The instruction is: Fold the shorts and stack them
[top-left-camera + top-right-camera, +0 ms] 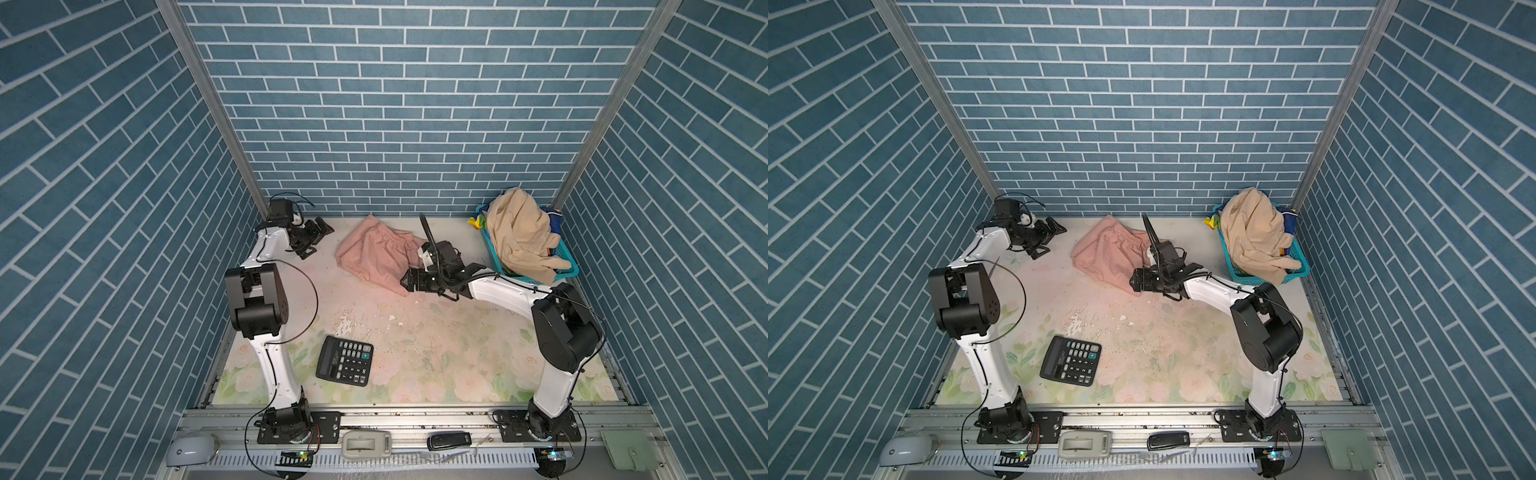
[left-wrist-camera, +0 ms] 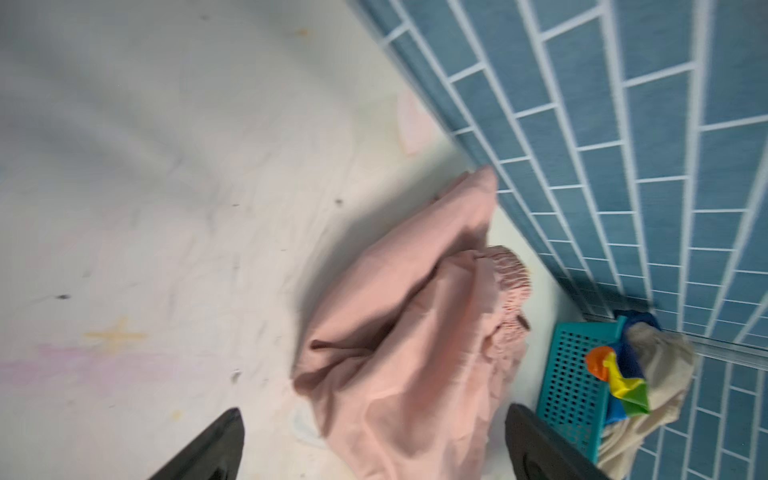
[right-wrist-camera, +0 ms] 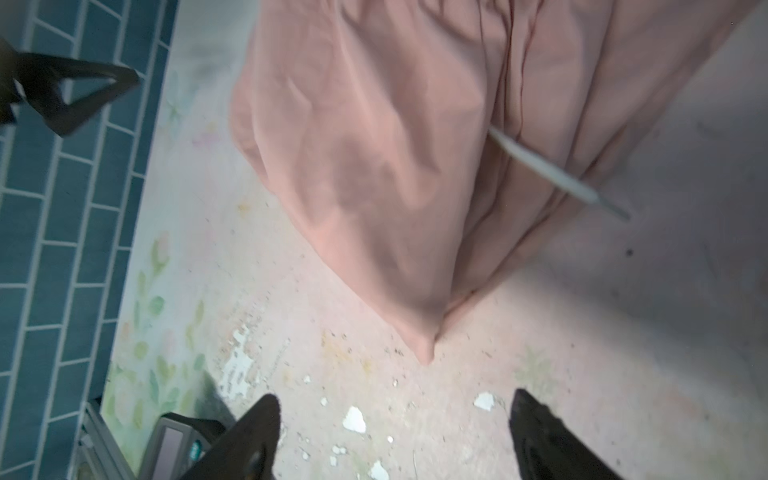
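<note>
The pink shorts [image 1: 374, 253] lie in a lump at the back of the table [image 1: 436, 353], with the left gripper [image 1: 316, 237] and right gripper [image 1: 404, 284] near them, both wide open and empty — I think it's best to grab two corners, pull flat, then fold.

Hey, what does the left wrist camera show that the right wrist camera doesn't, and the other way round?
Left wrist only: the basket holding rainbow shorts and beige shorts, and the waistband of the pink shorts.
Right wrist only: the calculator corner, a white cord across the pink shorts, white chips on the table.
Both: the pink shorts crumpled on the table, the brick wall, and each arm's own open, empty gripper: left gripper, right gripper.
</note>
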